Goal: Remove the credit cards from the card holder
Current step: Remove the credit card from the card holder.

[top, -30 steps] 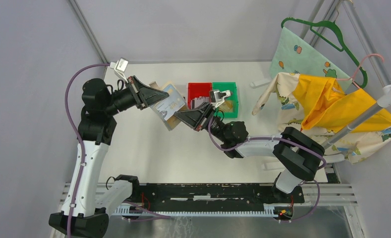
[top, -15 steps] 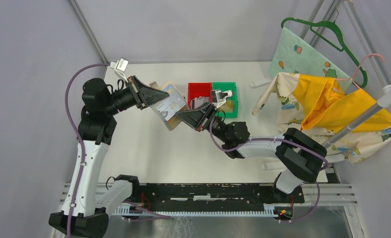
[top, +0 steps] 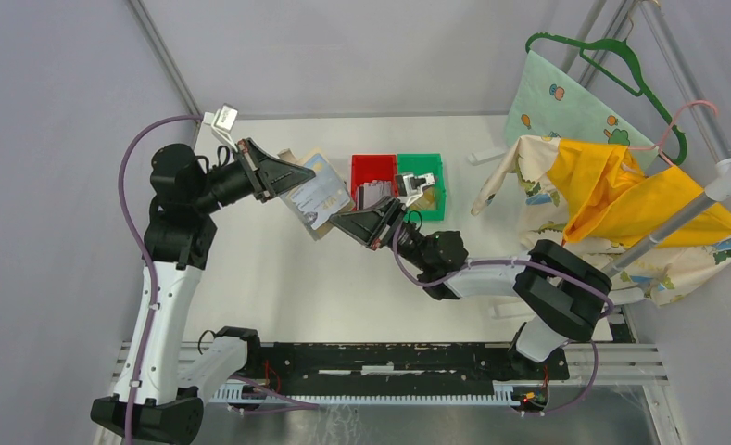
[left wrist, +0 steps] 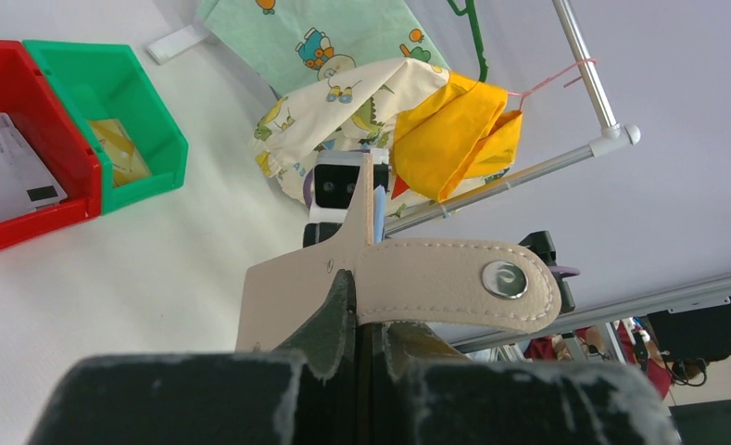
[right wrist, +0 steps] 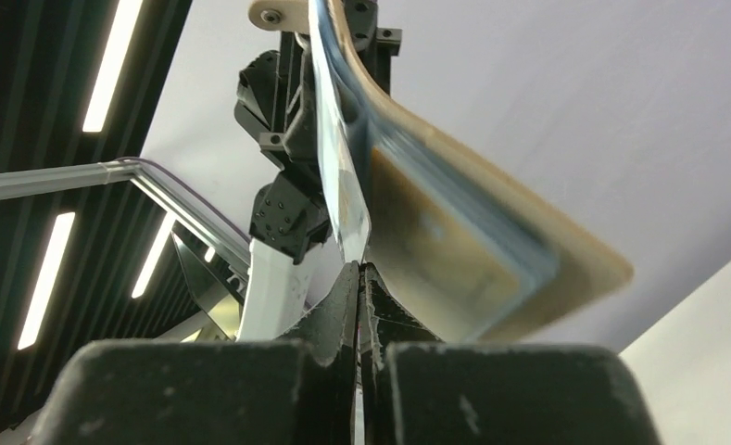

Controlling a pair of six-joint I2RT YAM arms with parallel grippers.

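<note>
My left gripper (top: 285,179) is shut on the beige card holder (top: 317,195) and holds it in the air left of the bins. In the left wrist view its fingers (left wrist: 335,311) clamp the card holder (left wrist: 278,301) below the snap tab (left wrist: 503,278). My right gripper (top: 341,221) is shut at the holder's lower right corner. In the right wrist view a shiny clear sleeve (right wrist: 341,185) runs down into the right gripper (right wrist: 359,269); whether a card is in the pinch is hidden. Grey credit cards (left wrist: 9,176) lie in the red bin (left wrist: 60,139), and a gold one (left wrist: 120,153) in the green bin (left wrist: 162,139).
The red bin (top: 372,165) and green bin (top: 431,167) stand side by side at the back middle of the table (top: 278,278). A rack at the right carries yellow cloth (top: 621,185), patterned cloth (top: 565,111) and a green hanger (top: 611,56).
The right gripper's jaws closed the last bit at the holder's lower corner. The card holder has stayed in about the same place and at about the same angle.
</note>
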